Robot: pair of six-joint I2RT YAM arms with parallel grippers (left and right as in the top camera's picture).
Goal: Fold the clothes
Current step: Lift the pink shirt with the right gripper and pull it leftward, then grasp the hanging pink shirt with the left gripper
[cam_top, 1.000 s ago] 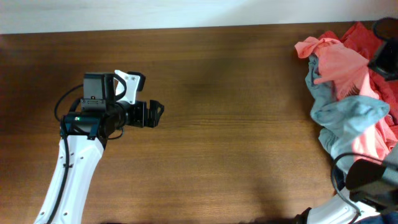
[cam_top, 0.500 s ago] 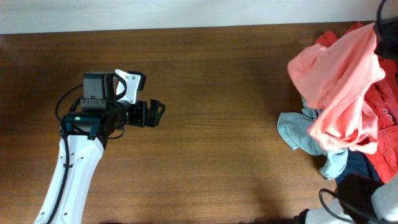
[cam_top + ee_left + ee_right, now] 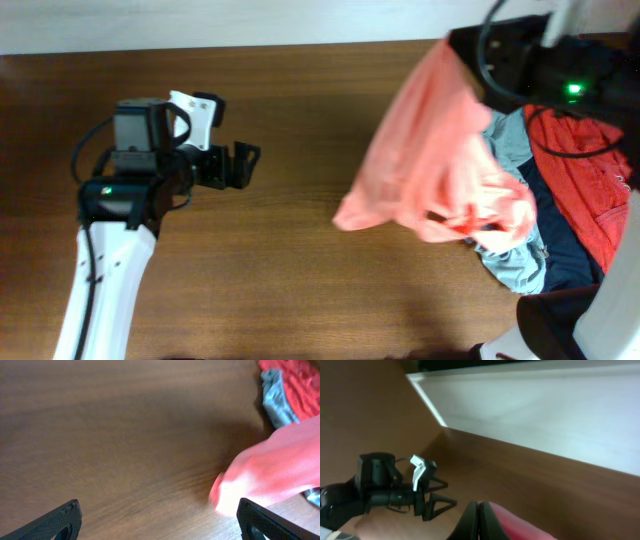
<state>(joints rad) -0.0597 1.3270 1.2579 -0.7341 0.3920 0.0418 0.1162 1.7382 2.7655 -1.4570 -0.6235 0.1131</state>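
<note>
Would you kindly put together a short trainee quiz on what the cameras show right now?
1. True or false: the left gripper is open and empty.
2. Which garment does the right gripper hold? A pink shirt; B red garment; C navy garment.
3. Fill in: the other clothes lie piled on the ___ gripper's side.
Key: 1 true; 2 A; 3 right.

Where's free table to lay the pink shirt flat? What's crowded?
Bare wood spans the table middle, between the open left gripper and the hanging pink shirt, and along the front edge. Crowded: the right end, where the red, grey-blue and navy pile lies; the right gripper is shut on the shirt there.
</note>
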